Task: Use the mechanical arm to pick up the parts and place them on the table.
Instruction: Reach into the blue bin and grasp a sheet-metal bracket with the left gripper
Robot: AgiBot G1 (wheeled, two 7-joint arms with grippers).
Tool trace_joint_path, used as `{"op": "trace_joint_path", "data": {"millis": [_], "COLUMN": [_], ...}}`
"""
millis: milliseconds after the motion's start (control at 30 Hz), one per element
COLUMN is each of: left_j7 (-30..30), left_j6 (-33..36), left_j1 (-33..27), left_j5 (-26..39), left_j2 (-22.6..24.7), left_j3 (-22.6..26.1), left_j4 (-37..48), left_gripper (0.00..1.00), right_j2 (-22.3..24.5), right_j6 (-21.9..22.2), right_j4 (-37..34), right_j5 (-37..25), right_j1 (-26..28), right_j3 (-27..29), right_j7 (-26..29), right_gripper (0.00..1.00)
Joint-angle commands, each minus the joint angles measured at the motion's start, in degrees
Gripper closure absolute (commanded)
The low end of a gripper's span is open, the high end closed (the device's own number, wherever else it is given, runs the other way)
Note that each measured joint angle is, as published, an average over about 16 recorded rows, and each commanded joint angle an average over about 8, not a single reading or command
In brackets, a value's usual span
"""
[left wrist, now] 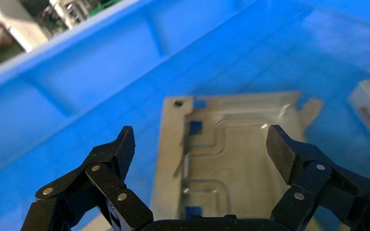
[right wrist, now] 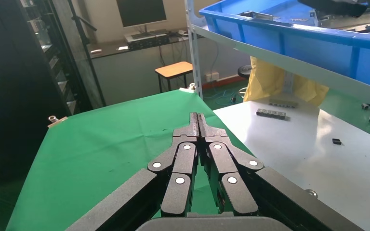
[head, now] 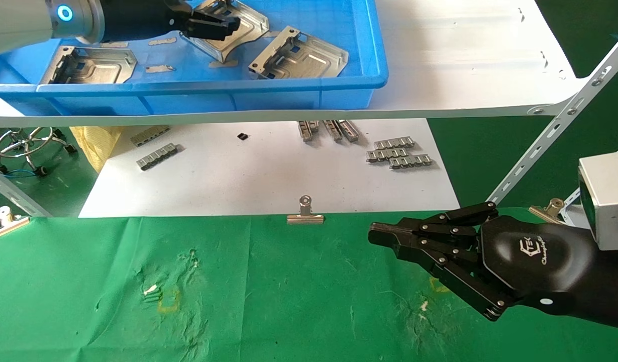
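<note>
Three silvery stamped metal parts lie in the blue tray [head: 299, 90] on the white shelf: one at the left [head: 90, 65], one in the middle [head: 238, 27], one at the right [head: 301, 55]. My left gripper [head: 226, 26] hangs open over the middle part; in the left wrist view its fingers [left wrist: 118, 149] straddle that plate [left wrist: 226, 154] without touching it. My right gripper [head: 384, 236] is shut and empty, held high over the green cloth table [head: 238, 301]; it also shows shut in the right wrist view [right wrist: 198, 120].
A white board [head: 264, 176] under the shelf holds several small grey ridged strips [head: 397, 153]. A silver binder clip [head: 305, 213] grips the cloth's far edge. A slanted perforated shelf strut [head: 555, 125] stands just beyond the right arm. A stool [head: 30, 146] is at the far left.
</note>
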Motion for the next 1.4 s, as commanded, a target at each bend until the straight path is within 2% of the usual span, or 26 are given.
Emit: {"op": "trace_joint_path", "data": {"millis": [33,933,1000,1033,1200,1267,1300,1400], "left_j7": [-0.29,-3.68,-3.73,-3.75,-3.77,-3.75,-3.72,-3.51], "left_j6": [-1.40,-0.51,-0.40,-0.35,-0.07,0.15,0.31,1.20], "left_j1": [-0.52,-2.49,-2.50,-2.51,-2.60,-2.76,-2.86,-3.30], "left_j5": [0.31,0.15,0.18,0.20,0.17,0.04,-0.07,-0.62], "left_j2": [0.86,0.17,0.11,0.09,-0.05,-0.18,-0.27,-0.72], "left_j3": [0.16,0.05,0.08,0.09,0.07,-0.02,-0.09,-0.48], "left_j4": [1.96,6.60,6.56,6.53,6.34,6.19,6.10,5.64], "left_gripper": [1.00,1.00,1.00,1.00,1.00,1.00,1.00,1.00], "right_j2": [0.00,0.00,0.00,0.00,0.00,0.00,0.00,0.00], "right_j6": [0.00,0.00,0.00,0.00,0.00,0.00,0.00,0.00], "right_j4": [0.00,0.00,0.00,0.00,0.00,0.00,0.00,0.00], "right_j5": [0.00,0.00,0.00,0.00,0.00,0.00,0.00,0.00], "right_j1": [0.00,0.00,0.00,0.00,0.00,0.00,0.00,0.00], "right_j3": [0.00,0.00,0.00,0.00,0.00,0.00,0.00,0.00], "right_j7": [0.00,0.00,0.00,0.00,0.00,0.00,0.00,0.00], "right_gripper": [1.00,0.99,0.91,0.82,0.20,0.03,0.00,0.00]}}
